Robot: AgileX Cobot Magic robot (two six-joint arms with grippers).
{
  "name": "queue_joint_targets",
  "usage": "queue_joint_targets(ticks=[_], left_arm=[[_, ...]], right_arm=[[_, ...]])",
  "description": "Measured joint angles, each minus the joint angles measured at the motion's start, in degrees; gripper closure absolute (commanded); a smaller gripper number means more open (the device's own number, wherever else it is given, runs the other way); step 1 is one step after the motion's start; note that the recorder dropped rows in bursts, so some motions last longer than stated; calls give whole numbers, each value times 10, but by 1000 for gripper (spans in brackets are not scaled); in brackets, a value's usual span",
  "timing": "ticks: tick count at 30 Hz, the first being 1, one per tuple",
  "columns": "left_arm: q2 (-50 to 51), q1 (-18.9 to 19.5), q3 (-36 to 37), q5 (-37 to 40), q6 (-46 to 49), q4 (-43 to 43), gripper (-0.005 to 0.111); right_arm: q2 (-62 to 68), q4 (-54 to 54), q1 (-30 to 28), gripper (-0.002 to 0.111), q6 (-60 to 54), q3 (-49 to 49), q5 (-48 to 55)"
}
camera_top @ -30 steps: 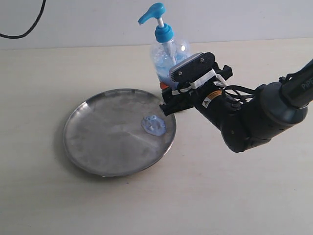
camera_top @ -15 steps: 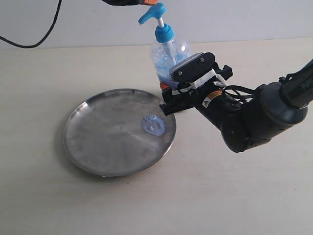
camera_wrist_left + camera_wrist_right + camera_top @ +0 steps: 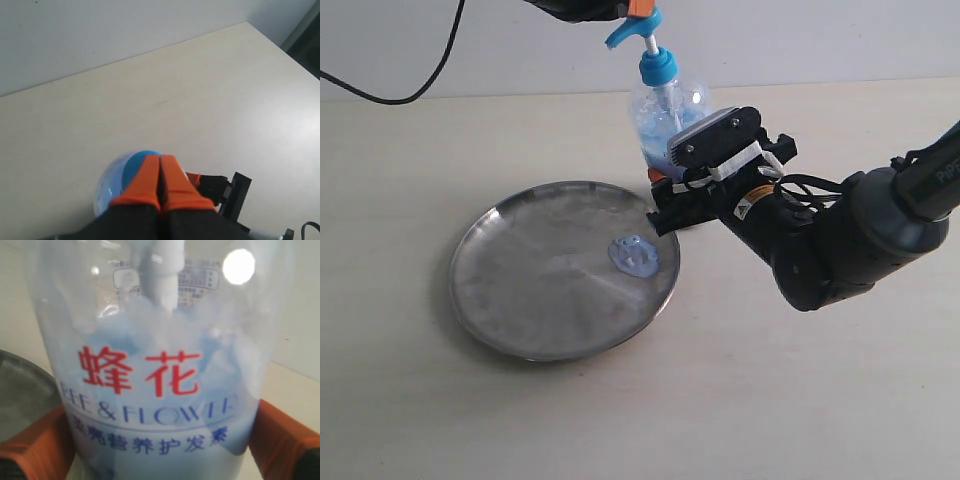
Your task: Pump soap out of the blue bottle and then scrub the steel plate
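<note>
**Closed left gripper [image 3: 640, 8] lowered onto bright blue plastic pump head [image 3: 632, 28]**

Half a second earlier the left gripper only showed at the top edge of the exterior view. It had since come lower, and its orange fingertips [image 3: 148, 176] touched the top of the pump head [image 3: 134, 167]. Its jaws were closed, the two smooth tapered pads pressed flat together with nothing between them. The rounded pump head lay directly beneath them.

The right gripper [image 3: 665, 185] had not moved. Its jaws clamped the lower body of the blue bottle [image 3: 660, 115], a tall clear plastic pump bottle of pale blue liquid. One orange rubbery pad [image 3: 35, 445] sat on either side of the glossy wall. The bottle [image 3: 160, 365] stood upright between those jaws, with red Chinese characters on its label facing the wrist camera.

Just beside the right jaws lay the steel plate [image 3: 480, 300], round and shallow, with a low raised rim and a dull, streaky grey sheen. The soap [image 3: 634, 256], a glossy pale blue blob with a ragged outline, sat on the plate near that gripper's fingers. Both rested unchanged on the matte beige tabletop [image 3: 820, 410].
</note>
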Motion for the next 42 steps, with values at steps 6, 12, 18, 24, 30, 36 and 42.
queue_joint_targets(ticks=[6,12,18,24,30,36,42], left_arm=[[0,0,-3,12,0,13,107],[0,0,-6,33,-7,29,107],[0,0,-8,41,-34,65,107],[9,0,-11,44,-42,69,107],[20,0,-15,36,-43,69,107],[23,0,-15,36,-43,69,107],[24,0,-15,36,-43,69,107]], right_arm=[[0,0,0,108,0,0,0],[0,0,0,108,-1,0,0],[0,0,0,108,-2,0,0],[0,1,0,108,-2,0,0],[0,10,0,108,2,0,0],[0,10,0,108,2,0,0],[0,10,0,108,2,0,0]])
